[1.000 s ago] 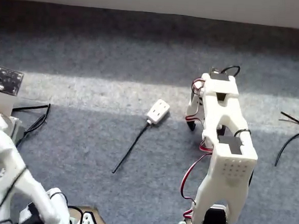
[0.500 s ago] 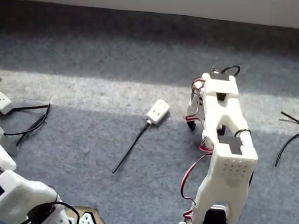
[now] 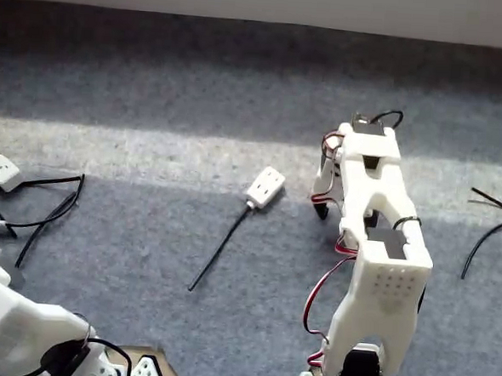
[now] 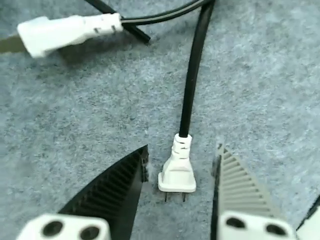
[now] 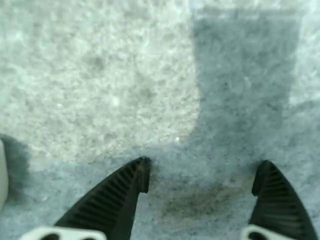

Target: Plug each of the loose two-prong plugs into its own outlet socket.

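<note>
Looks like pre-grasp on 1 plug: left gripper (image 4: 181,149) open, jaws straddling the white 2-prong plug (image 4: 177,175) flat on the carpet (image 4: 75,100), no contact; right gripper (image 5: 203,161) open near the outlet socket (image 3: 265,187); next: close squarely on plug body.

A grey carpet (image 3: 154,105) carries an outlet socket (image 3: 265,187) and a plug (image 4: 177,172).

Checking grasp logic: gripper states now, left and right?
Left gripper: open, straddling a white plug, not gripping it.
Right gripper: open, empty.
</note>
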`<control>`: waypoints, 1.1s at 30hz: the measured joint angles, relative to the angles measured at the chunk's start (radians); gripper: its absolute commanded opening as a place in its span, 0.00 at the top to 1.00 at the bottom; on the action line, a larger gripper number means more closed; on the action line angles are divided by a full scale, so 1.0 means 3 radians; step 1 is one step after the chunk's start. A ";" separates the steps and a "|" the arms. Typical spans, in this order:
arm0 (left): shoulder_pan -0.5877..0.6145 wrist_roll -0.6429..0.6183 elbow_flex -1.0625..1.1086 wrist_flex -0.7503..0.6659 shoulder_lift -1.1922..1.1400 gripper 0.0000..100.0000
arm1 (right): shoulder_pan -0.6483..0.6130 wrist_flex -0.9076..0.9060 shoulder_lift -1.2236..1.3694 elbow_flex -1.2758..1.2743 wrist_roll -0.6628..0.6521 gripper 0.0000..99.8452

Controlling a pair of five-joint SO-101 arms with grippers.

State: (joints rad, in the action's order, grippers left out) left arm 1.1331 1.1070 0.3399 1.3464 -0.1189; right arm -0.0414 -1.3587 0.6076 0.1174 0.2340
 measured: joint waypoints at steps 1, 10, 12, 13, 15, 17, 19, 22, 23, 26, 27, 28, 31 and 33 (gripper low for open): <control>0.0036 0.0036 0.0051 -0.0082 0.0000 0.83 | 0.0000 0.0000 0.0000 0.0000 0.0000 0.67; 0.0077 0.0271 0.0604 -0.0276 0.0220 0.83 | 0.0000 0.0000 0.0000 0.0000 0.0000 0.67; 0.0082 0.0302 0.0706 -0.0281 0.0286 0.83 | 0.0000 0.0000 0.0000 0.0000 0.0000 0.67; 0.0077 0.0322 0.0736 -0.0281 0.0307 0.83 | 0.0000 0.0000 0.0000 0.0000 0.0000 0.67; 0.0077 0.0327 0.0736 -0.0281 0.0322 0.83 | 0.0000 0.0000 0.0000 0.0000 0.0000 0.67; 0.0082 0.0327 0.0742 -0.0281 0.0338 0.83 | 0.0000 0.0000 0.0000 0.0000 0.0000 0.67; 0.0077 0.0327 0.0742 -0.0307 0.0358 0.83 | 0.0000 0.0000 0.0000 0.0000 0.0000 0.67; 0.0082 0.0327 0.0742 -0.0440 0.0373 0.83 | 0.0000 0.0000 0.0000 0.0000 0.0000 0.67; 0.0082 0.0327 0.0742 -0.0491 0.0373 0.83 | 0.0000 0.0000 0.0000 0.0000 0.0000 0.67; 0.0164 0.0327 0.0747 -0.0568 0.0373 0.83 | 0.0000 0.0000 0.0000 0.0000 0.0000 0.67; 0.0205 0.0327 0.0752 -0.0568 0.0373 0.83 | 0.0000 0.0000 0.0000 0.0000 0.0000 0.67; 0.0220 0.0327 0.0762 -0.0568 0.0373 0.83 | 0.0000 0.0000 0.0000 0.0000 0.0000 0.67; 0.0245 0.0327 0.0767 -0.0568 0.0373 0.83 | 0.0000 0.0000 0.0000 0.0000 0.0000 0.67; 0.0256 0.0327 0.0767 -0.0568 0.0373 0.83 | 0.0000 0.0000 0.0000 0.0000 0.0000 0.67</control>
State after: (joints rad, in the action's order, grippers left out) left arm 1.2098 1.2052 0.5700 1.1761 -0.0069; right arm -0.0414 -1.3587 0.6076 0.1174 0.2340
